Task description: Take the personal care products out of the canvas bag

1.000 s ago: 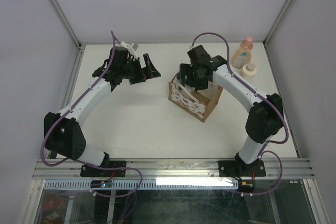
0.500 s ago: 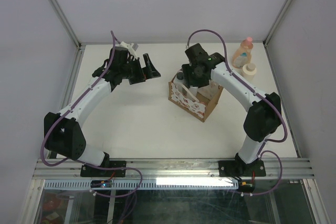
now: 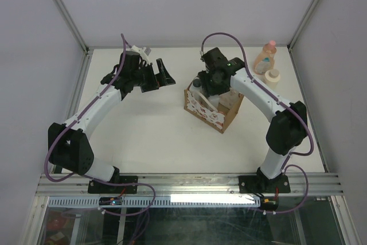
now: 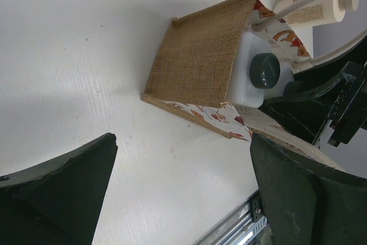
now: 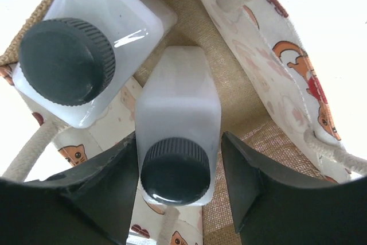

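Note:
The canvas bag (image 3: 207, 111) stands mid-table, brown with a patterned side and rope handles. Inside it, in the right wrist view, stand two white bottles with dark caps. My right gripper (image 5: 179, 139) reaches down into the bag (image 5: 246, 78), partly open around the nearer white bottle (image 5: 179, 96), one finger on each flat side. The other white bottle (image 5: 100, 21) stands beside it. A peach-orange bottle (image 3: 265, 57) and a cream one (image 3: 273, 77) stand at the back right. My left gripper (image 3: 162, 75) hovers open to the left of the bag (image 4: 198, 61), holding nothing.
The two bottles outside the bag sit close to the right wall and the frame post (image 3: 298, 30). The right arm's cable (image 3: 221, 35) loops above the bag. Bare white tabletop (image 3: 155, 136) lies in front of the bag.
My right gripper's jaws have closed in on the white bottle inside the bag, and the wrist has shifted slightly back and left. The left arm has not moved.

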You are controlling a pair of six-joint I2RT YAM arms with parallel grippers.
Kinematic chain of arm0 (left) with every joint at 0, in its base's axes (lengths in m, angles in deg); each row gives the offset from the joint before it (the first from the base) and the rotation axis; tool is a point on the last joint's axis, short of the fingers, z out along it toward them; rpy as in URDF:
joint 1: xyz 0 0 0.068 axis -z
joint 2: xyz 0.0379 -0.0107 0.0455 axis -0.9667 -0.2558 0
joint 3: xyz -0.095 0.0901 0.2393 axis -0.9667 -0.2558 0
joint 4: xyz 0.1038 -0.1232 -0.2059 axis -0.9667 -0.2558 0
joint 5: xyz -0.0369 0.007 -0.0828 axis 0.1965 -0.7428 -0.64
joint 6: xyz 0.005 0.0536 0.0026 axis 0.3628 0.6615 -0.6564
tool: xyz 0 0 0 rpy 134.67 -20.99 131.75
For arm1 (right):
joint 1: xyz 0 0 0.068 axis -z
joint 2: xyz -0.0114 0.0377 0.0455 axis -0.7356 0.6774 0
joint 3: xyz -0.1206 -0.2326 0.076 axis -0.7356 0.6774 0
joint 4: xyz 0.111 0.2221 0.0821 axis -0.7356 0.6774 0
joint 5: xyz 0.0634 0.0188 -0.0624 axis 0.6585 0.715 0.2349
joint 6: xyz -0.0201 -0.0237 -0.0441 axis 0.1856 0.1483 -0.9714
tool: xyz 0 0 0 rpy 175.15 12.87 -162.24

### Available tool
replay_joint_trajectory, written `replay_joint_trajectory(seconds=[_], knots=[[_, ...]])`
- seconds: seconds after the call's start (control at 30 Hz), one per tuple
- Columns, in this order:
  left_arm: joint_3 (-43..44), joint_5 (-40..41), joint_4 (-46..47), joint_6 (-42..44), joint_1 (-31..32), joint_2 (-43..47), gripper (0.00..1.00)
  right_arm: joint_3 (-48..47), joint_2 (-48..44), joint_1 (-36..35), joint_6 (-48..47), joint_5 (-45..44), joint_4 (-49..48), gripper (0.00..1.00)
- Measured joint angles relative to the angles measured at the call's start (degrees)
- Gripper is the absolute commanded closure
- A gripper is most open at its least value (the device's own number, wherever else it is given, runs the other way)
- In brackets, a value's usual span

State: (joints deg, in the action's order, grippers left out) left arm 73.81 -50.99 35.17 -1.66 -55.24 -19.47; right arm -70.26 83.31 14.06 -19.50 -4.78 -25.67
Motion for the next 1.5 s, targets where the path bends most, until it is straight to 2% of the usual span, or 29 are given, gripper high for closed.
replay_joint_trajectory(seconds=[0.17, 0.4, 0.8, 0.97, 1.1, 1.3, 1.5], knots=[[0.0, 0.0, 0.0, 0.0, 0.0, 0.0, 0.01, 0.0, 0.4, 0.0, 1.2, 0.0, -0.9, 0.31], [0.0, 0.0, 0.0, 0.0, 0.0, 0.0, 0.01, 0.1, 3.1, 0.0, 1.7, 0.1, -1.5, 0.36], [0.0, 0.0, 0.0, 0.3, 0.0, 0.0, 0.01, 0.9, 3.3, 0.1, 3.1, -0.4, -1.5, 0.84], [0.0, 0.0, 0.0, 0.3, 0.0, 0.0, 0.01, 0.4, 1.6, 0.5, 4.3, -0.4, 0.8, 0.93], [0.0, 0.0, -0.2, 0.3, 0.0, 0.3, 0.01, -1.9, -3.2, 2.5, 5.9, 1.1, 2.1, 1.0], [-0.2, 0.0, -0.4, 0.3, 0.0, 2.6, 0.01, -3.3, -15.8, 7.3, 7.8, 2.3, 0.0, 1.0], [-2.2, 0.0, -0.4, 0.2, 0.0, 4.1, 0.01, -0.7, -28.5, 9.5, 7.6, -2.1, -1.3, 1.0]])
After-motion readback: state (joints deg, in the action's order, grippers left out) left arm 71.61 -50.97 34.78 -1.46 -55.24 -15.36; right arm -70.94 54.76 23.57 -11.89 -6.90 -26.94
